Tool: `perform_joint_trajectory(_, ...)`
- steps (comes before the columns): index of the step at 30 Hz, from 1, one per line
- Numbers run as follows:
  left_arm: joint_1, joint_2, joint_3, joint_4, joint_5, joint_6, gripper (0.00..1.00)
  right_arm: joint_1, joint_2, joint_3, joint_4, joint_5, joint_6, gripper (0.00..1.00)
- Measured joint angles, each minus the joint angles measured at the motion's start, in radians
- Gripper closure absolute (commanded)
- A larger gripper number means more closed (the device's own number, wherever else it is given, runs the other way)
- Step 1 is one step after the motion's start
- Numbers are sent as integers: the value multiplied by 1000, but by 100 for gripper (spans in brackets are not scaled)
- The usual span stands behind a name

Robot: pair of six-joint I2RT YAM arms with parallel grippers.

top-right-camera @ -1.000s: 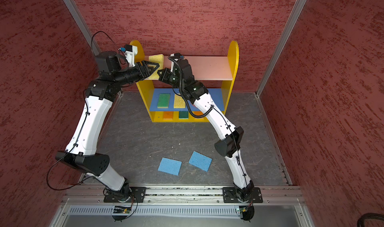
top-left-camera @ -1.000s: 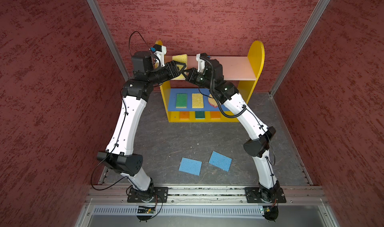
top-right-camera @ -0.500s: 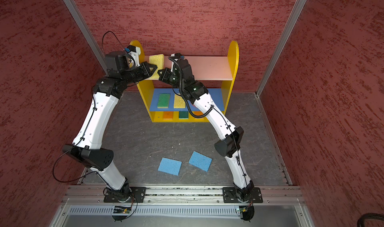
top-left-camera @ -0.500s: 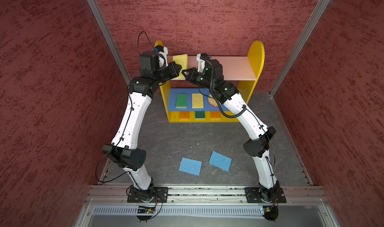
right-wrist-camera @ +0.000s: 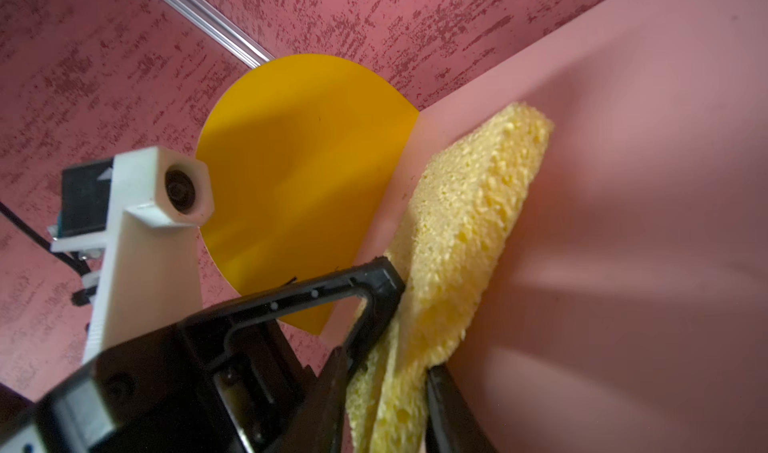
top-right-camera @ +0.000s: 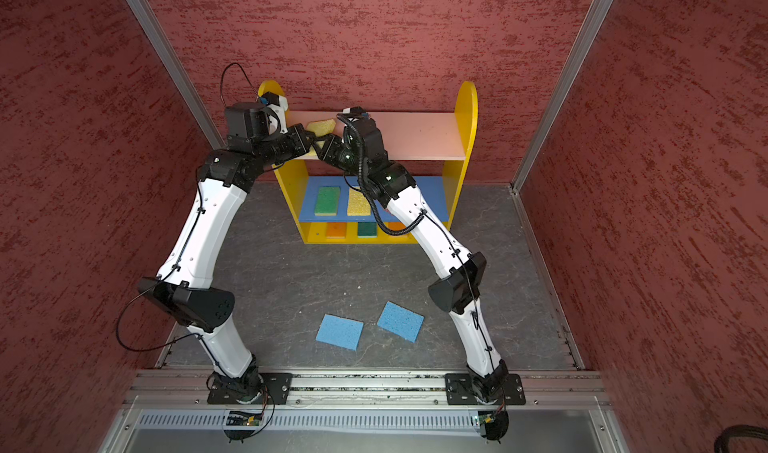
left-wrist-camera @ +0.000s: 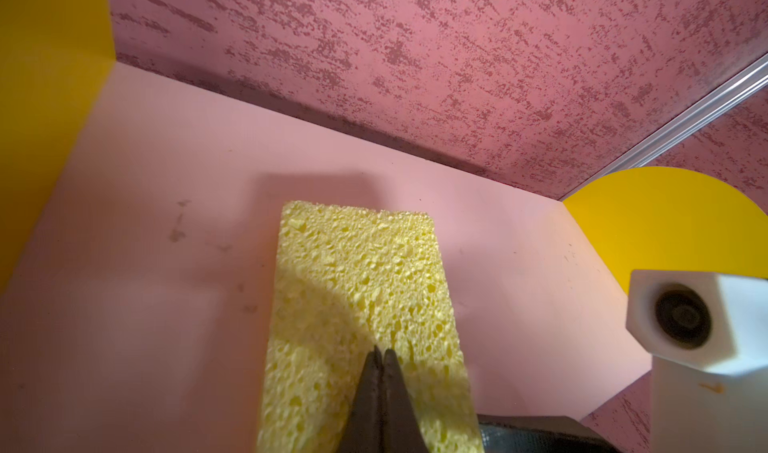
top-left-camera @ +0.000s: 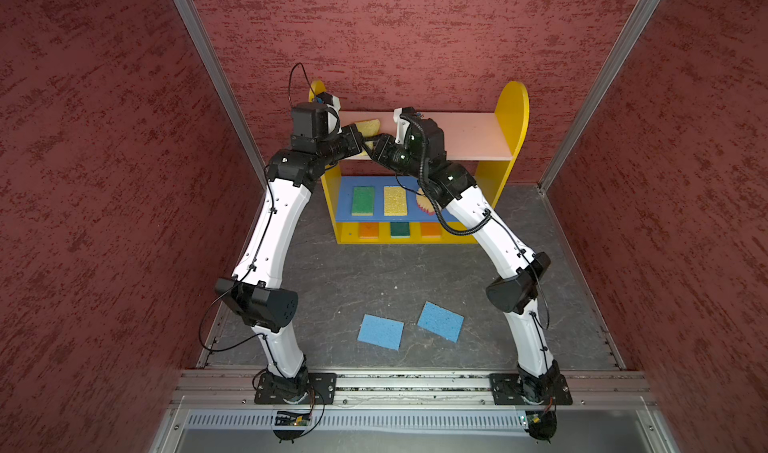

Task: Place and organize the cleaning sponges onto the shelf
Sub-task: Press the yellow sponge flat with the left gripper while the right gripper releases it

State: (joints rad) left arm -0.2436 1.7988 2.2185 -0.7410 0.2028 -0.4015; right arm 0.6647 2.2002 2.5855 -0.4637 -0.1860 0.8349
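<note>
left gripper (left-wrist-camera: 380, 353): fingers together, tips on sponge (left-wrist-camera: 357, 272) | right gripper (right-wrist-camera: 386, 388): fingers apart astride it | sponge on pink board (top-left-camera: 469, 135), left end

Bright sponges, bright shelf
The shelf (top-left-camera: 513, 110) has yellow sides, a pink top and a blue middle. The top sponge (left-wrist-camera: 357, 272) is pale yellow with little holes. The bottom sponges (top-left-camera: 369, 230) look orange, dark green, orange, I think. The walls (top-left-camera: 83, 181) are blotchy red.
</note>
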Motion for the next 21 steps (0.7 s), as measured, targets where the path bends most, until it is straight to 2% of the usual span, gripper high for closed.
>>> perform_joint_trajectory(2,-1,0,2,-2,-6,7,97,1,-3,-1,8,-7,3,52)
perform_joint_trajectory(5,-2,0,2,-5,-14,11,97,1,-23,-34,28,-13,5,50)
perform_joint_trajectory(9,-2,0,2,-9,-21,11,97,0,-80,-131,60,-14,5,50)
perform_joint_trajectory(12,-2,0,2,-10,-23,11,97,-1,-135,-217,79,-13,4,55)
perform_joint_trajectory(17,-2,0,2,-11,-23,11,97,-2,-252,-404,132,-13,5,68)
perform_joint_trajectory(18,-2,0,2,-10,-23,11,97,-2,-278,-445,149,-13,6,73)
perform_joint_trajectory(21,-2,0,2,-11,-23,11,97,-2,-337,-529,183,-14,11,100)
